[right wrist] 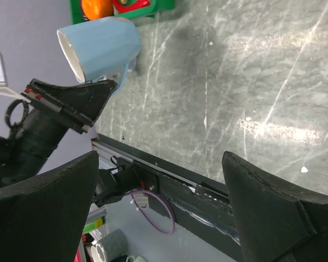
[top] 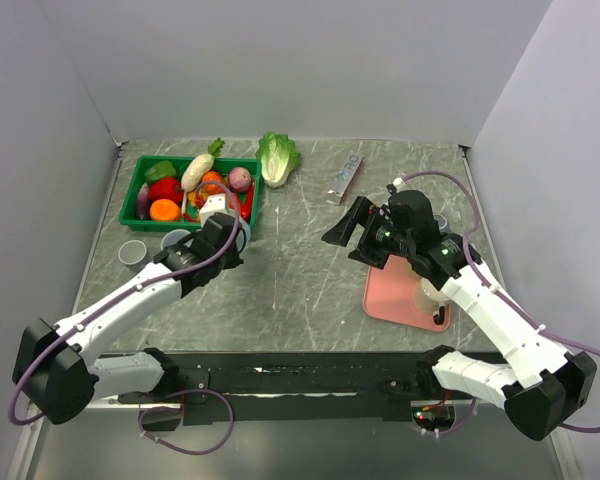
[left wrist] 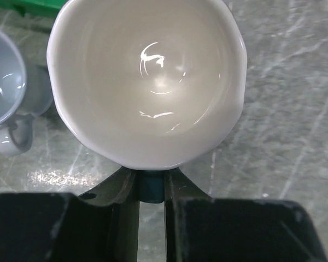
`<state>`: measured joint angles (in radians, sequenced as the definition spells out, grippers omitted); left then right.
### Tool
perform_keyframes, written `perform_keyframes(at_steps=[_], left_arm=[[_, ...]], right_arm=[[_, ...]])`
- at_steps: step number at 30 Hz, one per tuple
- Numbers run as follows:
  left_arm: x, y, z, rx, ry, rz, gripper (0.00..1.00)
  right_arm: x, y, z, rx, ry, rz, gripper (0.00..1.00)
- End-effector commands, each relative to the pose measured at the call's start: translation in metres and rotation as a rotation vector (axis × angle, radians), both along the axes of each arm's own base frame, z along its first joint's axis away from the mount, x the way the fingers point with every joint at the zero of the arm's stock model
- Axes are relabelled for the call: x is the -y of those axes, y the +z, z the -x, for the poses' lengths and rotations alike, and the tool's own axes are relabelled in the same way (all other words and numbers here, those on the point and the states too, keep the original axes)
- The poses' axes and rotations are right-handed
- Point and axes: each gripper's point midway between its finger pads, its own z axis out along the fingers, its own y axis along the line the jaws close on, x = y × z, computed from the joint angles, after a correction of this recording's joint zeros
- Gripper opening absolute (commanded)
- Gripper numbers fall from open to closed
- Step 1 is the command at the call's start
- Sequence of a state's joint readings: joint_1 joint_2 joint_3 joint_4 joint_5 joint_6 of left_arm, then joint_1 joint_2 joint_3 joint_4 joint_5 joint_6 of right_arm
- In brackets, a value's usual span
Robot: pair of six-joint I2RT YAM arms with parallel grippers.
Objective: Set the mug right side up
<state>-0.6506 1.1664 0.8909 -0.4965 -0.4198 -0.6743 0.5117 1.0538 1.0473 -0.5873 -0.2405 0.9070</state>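
The left end effector [left wrist: 151, 185] pinches the mug [left wrist: 147, 82], seemingly by its handle, tipped sideways above the tabletop [left wrist: 295, 82]. The right end effector [right wrist: 161, 158] is spread wide.

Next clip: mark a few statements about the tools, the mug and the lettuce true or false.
1. The left tool is shut on the mug, at its handle. True.
2. The right tool holds a cup. False: it is open and empty.
3. The lettuce lies in the bin. False: it lies on the table, just outside the bin.
4. The mug is white inside. True.
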Motion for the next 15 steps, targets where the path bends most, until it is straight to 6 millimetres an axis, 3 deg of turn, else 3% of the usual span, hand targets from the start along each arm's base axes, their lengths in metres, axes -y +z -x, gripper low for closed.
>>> perform_keyframes(at_steps=[1, 8, 15], left_arm=[[-0.008, 0.013, -0.024, 0.140, 0.115, 0.049, 0.01], [-0.021, -0.025, -0.028, 0.067, 0.155, -0.024, 0.01], [-0.044, -0.041, -0.029, 0.021, 0.169, -0.075, 0.01]], right_arm=[[0.001, 0.009, -0.004, 0.019, 0.001, -0.007, 1.00], [0.003, 0.002, -0.005, -0.005, 0.007, -0.003, 1.00], [0.007, -0.007, -0.004, -0.029, 0.003, 0.008, 1.00]])
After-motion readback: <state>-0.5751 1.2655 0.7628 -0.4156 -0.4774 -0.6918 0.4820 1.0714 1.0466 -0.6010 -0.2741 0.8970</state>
